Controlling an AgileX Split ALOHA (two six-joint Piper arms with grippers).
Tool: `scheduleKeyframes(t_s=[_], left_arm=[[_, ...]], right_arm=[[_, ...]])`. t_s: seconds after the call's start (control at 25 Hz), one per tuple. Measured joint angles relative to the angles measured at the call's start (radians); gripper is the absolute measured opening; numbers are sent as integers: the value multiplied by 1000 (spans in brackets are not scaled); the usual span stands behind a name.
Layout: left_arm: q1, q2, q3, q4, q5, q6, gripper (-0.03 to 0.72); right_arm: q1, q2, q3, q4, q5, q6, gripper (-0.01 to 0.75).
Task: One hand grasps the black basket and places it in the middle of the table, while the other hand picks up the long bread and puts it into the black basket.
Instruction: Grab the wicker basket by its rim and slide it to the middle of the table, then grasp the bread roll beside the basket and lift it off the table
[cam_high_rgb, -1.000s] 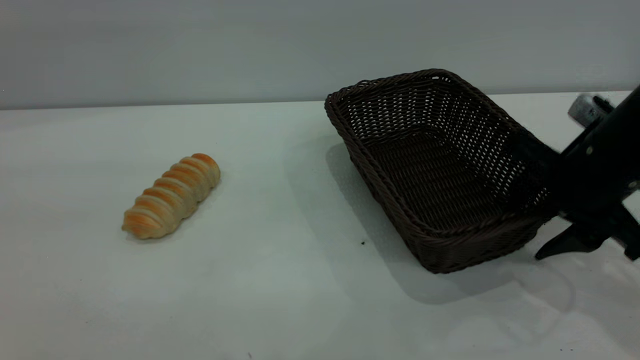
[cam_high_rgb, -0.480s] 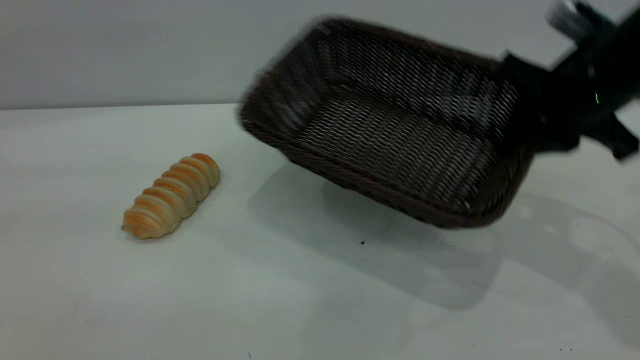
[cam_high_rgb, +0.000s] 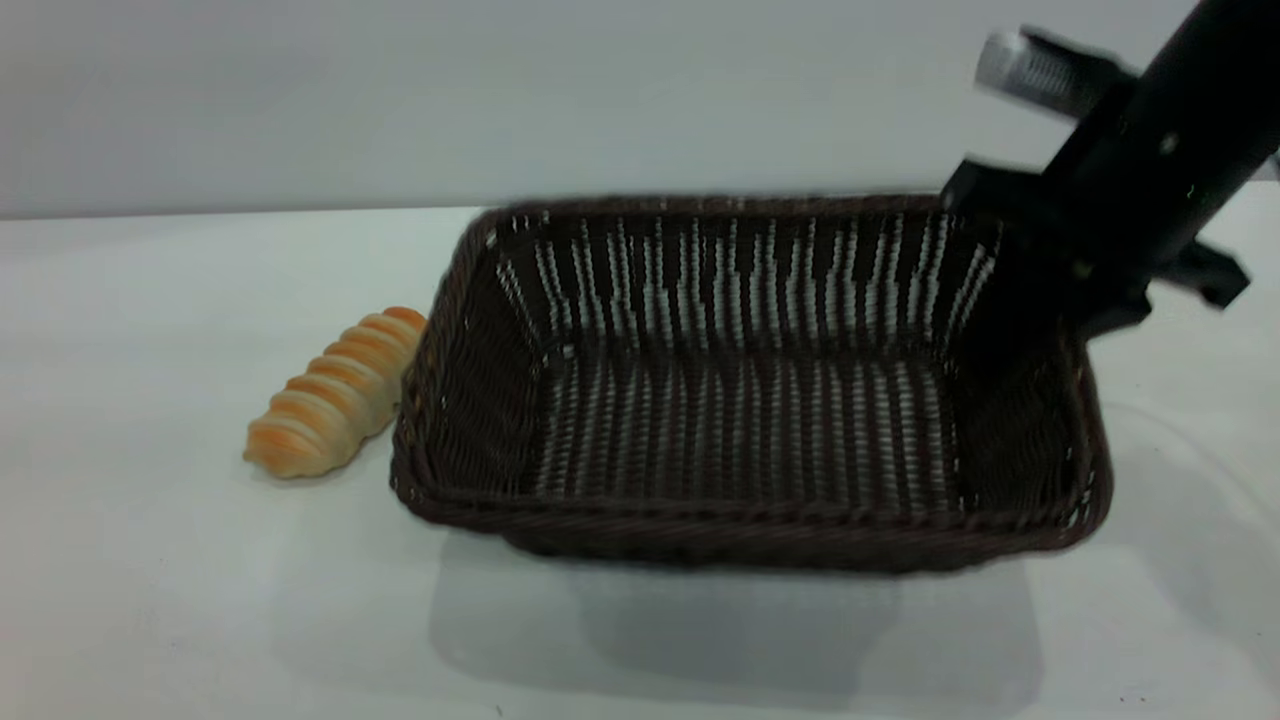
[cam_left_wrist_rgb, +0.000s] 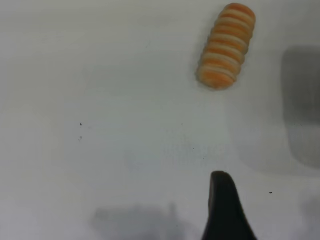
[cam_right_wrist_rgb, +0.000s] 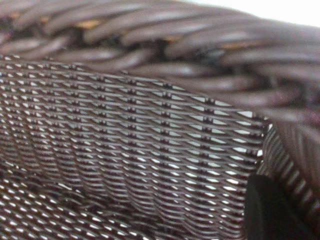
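The black basket (cam_high_rgb: 740, 430) hangs level a little above the middle of the table (cam_high_rgb: 180, 600), with its shadow beneath it. My right gripper (cam_high_rgb: 1040, 270) is shut on the basket's braided rim at its far right corner. In the right wrist view the wicker wall (cam_right_wrist_rgb: 150, 140) fills the picture, with one finger (cam_right_wrist_rgb: 272, 210) inside the rim. The long bread (cam_high_rgb: 335, 395) lies on the table just left of the basket, and it also shows in the left wrist view (cam_left_wrist_rgb: 226, 46). My left gripper shows only one dark finger (cam_left_wrist_rgb: 225, 210), open, hovering well short of the bread.
A pale grey wall (cam_high_rgb: 400, 90) runs behind the table's far edge. A grey shadow patch (cam_left_wrist_rgb: 302, 105) lies on the table beside the bread in the left wrist view.
My right gripper lifted the basket from the right side, swung it left and lowered it level near the middle. The basket's left end now overlaps the bread's far tip. The bread has not moved.
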Motion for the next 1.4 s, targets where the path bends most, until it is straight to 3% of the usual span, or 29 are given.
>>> scheduleKeyframes(t_s=[0.24,0.4,0.6,0.76,0.88,1.08,1.4], left_arm=[[0,0,0,0,0,0,485],[0,0,0,0,0,0,485],[0,0,0,0,0,0,485],[0,0,0,0,0,0,485],[0,0,0,0,0,0,485],[0,0,0,-1,1,-2,485],[0,96,-11,-36,2,48,485]], right_arm=[[67,119,-26,8,-9,0,95],[67,138,-56,8,8,0,130],[66,138,-127,-46,75,0,329],[45,138,-227,-103,227,13,498],[6,136,-319,-145,358,27,566],[-56,97,-430,-238,523,33,570],[-73,-78,-450,-526,556,141,536]])
